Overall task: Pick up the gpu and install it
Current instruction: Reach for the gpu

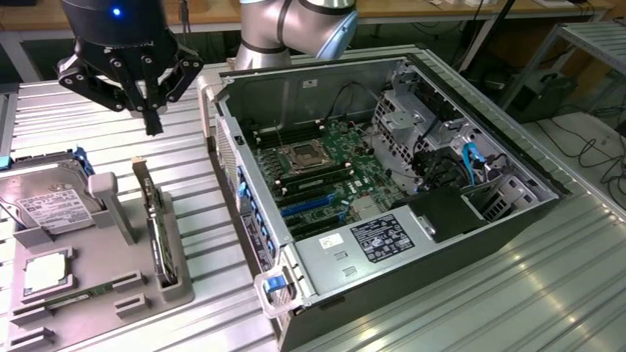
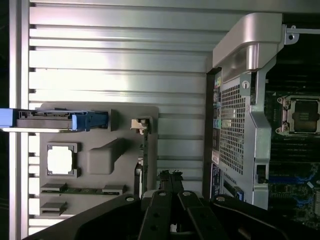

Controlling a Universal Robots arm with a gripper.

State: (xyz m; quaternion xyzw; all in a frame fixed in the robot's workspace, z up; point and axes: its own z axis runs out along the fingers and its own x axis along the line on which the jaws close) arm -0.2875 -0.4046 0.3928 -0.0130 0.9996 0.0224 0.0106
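**A:** Item one, gripper [image 1: 152,126]?
**B:** Hovering over the ribbed table, jaws pressed fully together, gripping nothing.
**A:** Item two, gpu [image 1: 155,227]?
**B:** Standing on edge in a slot of the grey holder [image 1: 108,275], beside the hard drive [image 1: 49,205]. That is likely leaving its top edge free for a grasp from above. The gripper is hanging near it, not touching.
**A:** Item three, case [image 1: 254,95]?
**B:** Lying open side up, motherboard [image 1: 323,169] showing, probably to allow insertion from above.
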